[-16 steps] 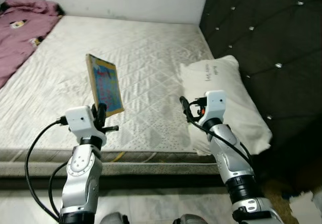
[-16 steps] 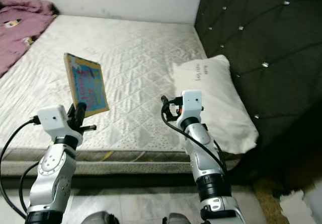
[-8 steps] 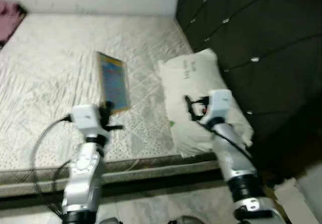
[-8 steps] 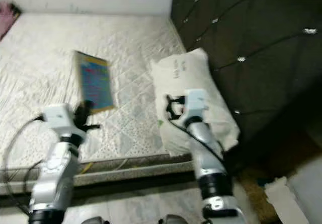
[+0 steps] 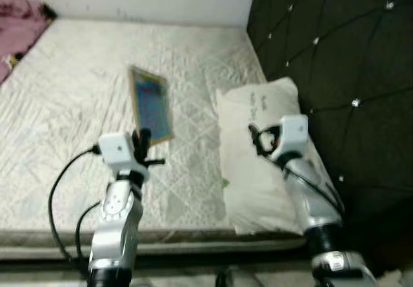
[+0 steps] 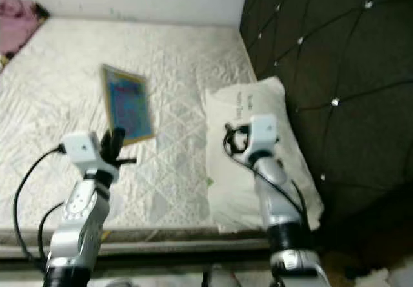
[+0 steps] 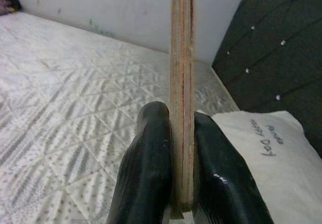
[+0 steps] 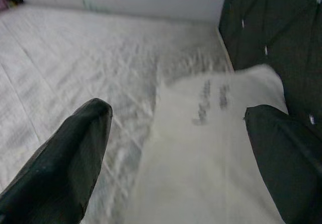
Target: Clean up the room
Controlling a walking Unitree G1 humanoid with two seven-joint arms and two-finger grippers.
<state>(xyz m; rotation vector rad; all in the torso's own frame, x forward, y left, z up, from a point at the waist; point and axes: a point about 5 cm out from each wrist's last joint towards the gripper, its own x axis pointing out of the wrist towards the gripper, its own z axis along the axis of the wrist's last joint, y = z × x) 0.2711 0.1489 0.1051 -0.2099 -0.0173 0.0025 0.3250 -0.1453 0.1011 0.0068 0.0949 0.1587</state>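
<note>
a thin wooden-edged picture board (image 5: pixel 152 104) is held upright over the mattress (image 5: pixel 71 100), clamped between the left gripper (image 7: pixel 182 148) fingers. the right gripper (image 8: pixel 176 148) is spread wide above the white pillow (image 5: pixel 258 171) beside the dark headboard (image 5: pixel 335 61).

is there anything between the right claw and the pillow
Nothing visible. The right claw hangs open well above the white pillow, which lies on the mattress against the dark headboard, its fingers spread to either side. The left claw holds the book off to the side.
</note>
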